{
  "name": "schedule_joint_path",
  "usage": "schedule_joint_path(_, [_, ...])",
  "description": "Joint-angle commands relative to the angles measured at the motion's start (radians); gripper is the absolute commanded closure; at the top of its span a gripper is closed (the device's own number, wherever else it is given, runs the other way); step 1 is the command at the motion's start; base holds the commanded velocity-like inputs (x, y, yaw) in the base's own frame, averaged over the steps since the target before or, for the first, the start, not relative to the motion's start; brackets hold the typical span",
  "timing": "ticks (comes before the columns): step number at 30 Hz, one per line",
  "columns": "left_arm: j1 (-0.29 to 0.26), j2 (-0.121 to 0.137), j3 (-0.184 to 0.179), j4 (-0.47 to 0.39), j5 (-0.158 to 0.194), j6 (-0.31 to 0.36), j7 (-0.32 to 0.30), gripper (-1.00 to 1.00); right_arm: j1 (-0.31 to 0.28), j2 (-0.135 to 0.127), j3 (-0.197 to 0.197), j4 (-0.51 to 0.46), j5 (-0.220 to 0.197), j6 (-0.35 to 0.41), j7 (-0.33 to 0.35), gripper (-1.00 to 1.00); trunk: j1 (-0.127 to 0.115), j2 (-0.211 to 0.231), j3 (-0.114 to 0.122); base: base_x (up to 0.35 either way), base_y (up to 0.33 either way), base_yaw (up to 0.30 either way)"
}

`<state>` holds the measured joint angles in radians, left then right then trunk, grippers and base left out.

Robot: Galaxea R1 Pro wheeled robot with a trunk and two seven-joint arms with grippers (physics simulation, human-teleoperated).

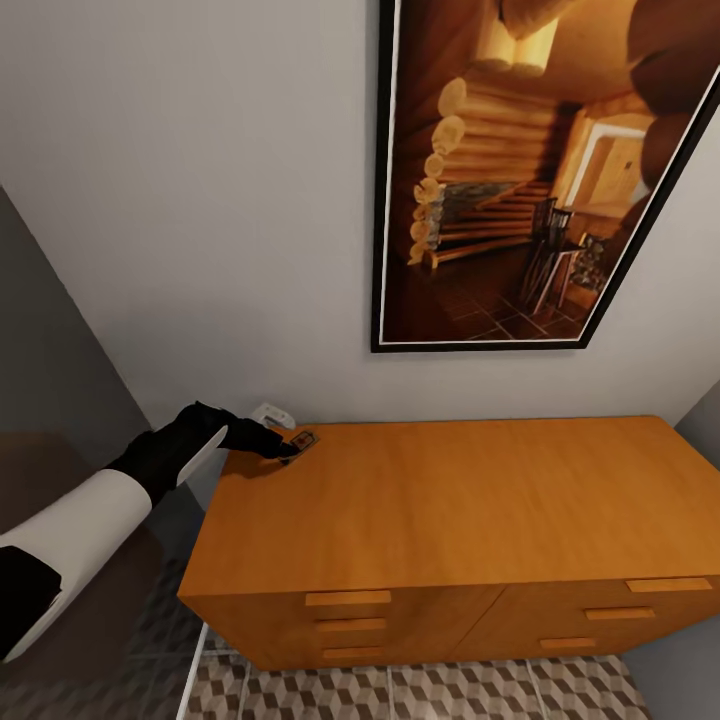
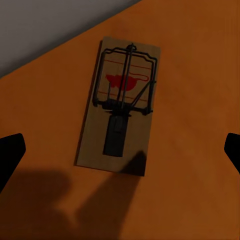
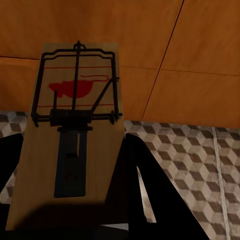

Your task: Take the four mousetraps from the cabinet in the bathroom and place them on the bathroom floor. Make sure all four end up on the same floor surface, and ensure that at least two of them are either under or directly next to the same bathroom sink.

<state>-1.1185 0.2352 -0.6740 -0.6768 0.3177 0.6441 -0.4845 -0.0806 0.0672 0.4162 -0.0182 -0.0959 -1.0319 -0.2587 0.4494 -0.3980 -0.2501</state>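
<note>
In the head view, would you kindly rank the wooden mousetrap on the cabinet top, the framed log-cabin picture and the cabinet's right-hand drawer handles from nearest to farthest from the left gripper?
1. Brown wooden mousetrap: at the left gripper, back-left corner of the orange-brown cabinet.
2. Black-framed log-cabin picture: on the wall, above and to the right.
3. Slim wooden right-hand drawer handles: cabinet front, far right.

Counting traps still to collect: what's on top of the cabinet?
One mousetrap lies flat near the cabinet top's back left corner, under the open left gripper. The arm covers a little surface beside it.
</note>
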Motion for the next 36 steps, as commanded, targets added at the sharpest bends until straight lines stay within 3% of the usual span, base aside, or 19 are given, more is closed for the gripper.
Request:
schedule_joint_path(1, [-0.001,0.001,-0.004,-0.001,0.006,0.005,0.001,-1.0,-0.001,0.0,0.009,0.001,-0.011,-0.004,-0.002,1.0,0.001,-0.002,-0.002,0.0,0.0,0.0])
schedule_joint_path(36, [-0.001,0.001,-0.005,-0.002,0.006,0.005,0.001,-1.0,-0.001,0.0,0.009,0.001,-0.011,-0.004,-0.001,1.0,0.001,-0.002,-0.002,0.0,0.0,0.0])
